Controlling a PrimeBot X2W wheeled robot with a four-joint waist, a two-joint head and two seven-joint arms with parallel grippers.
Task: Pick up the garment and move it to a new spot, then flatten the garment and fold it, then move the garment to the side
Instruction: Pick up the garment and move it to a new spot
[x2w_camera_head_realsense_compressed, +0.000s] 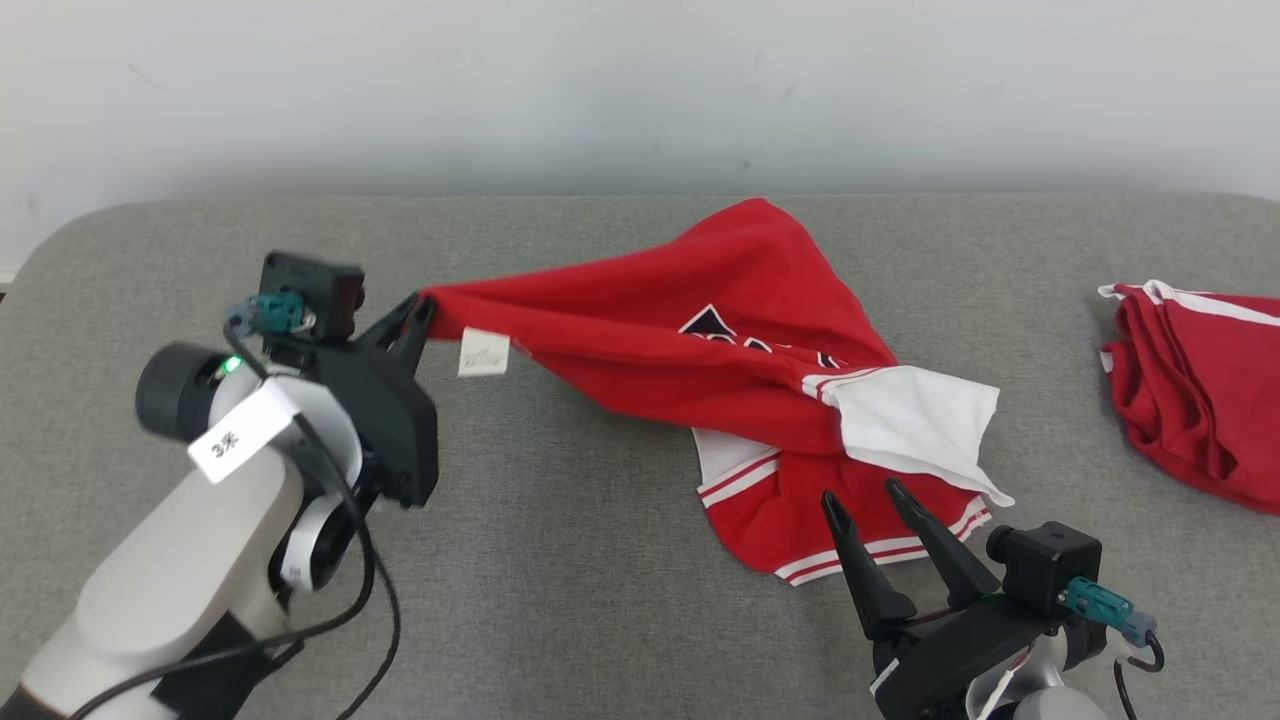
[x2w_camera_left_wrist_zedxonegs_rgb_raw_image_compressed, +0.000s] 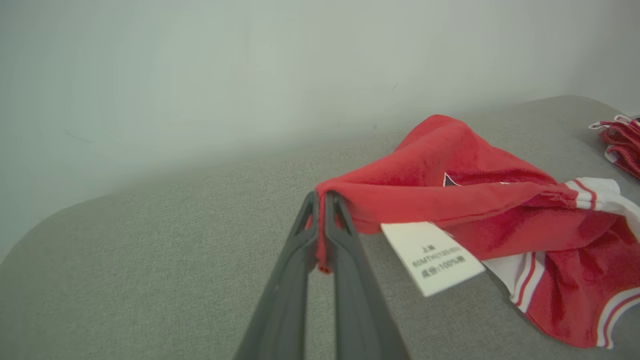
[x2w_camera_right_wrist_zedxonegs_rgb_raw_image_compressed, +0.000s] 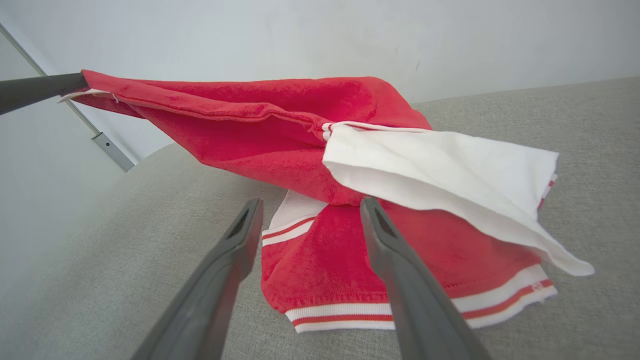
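L gripper (x2w_camera_head_realsense_compressed: 428, 306), fully closed, is holding red-and-white knit garment (x2w_camera_head_realsense_compressed: 720, 330) edge raised for flattening; R gripper (x2w_camera_head_realsense_compressed: 860, 490) is hovering spread, empty.

Head camera high, facing down; wrist cameras low, close, both facing garment (x2w_camera_left_wrist_zedxonegs_rgb_raw_image_compressed: 450, 200).

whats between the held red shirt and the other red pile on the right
Bare grey surface between shirt and pile, shown in the head view.
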